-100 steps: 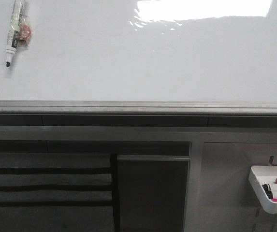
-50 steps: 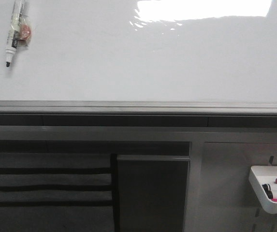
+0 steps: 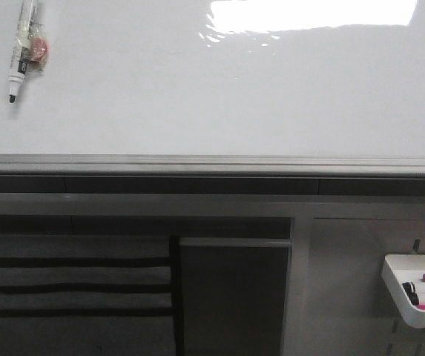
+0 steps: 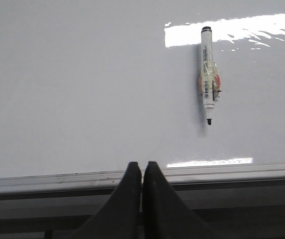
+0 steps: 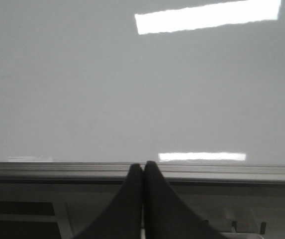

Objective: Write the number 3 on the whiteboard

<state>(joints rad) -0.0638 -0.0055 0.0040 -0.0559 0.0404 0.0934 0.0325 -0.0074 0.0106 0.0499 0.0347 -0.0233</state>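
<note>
Front view: the whiteboard [image 3: 219, 96] fills the upper half of the frame, its grey metal edge strip [image 3: 212, 163] running across the full width below it. The writing surface carries no drawn digit; the number 3 is not yet written. A marker [image 3: 19, 50] lies on the board near the upper left corner, tip uncapped, with a reddish piece fixed to its barrel. A small white marker tray [image 3: 399, 297] sits at the lower right, well apart from the board, holding further markers. Neither arm appears in this view. Left wrist view: the left gripper [image 4: 142, 172] has its two dark fingers pressed together, clenched on nothing, positioned over the edge strip. The marker [image 4: 208, 79] lies on the board well apart from the fingers. Right wrist view: the right gripper [image 5: 143, 172] is likewise clenched and holds nothing, over the edge strip, with the bare whiteboard [image 5: 132, 89] beyond
</note>
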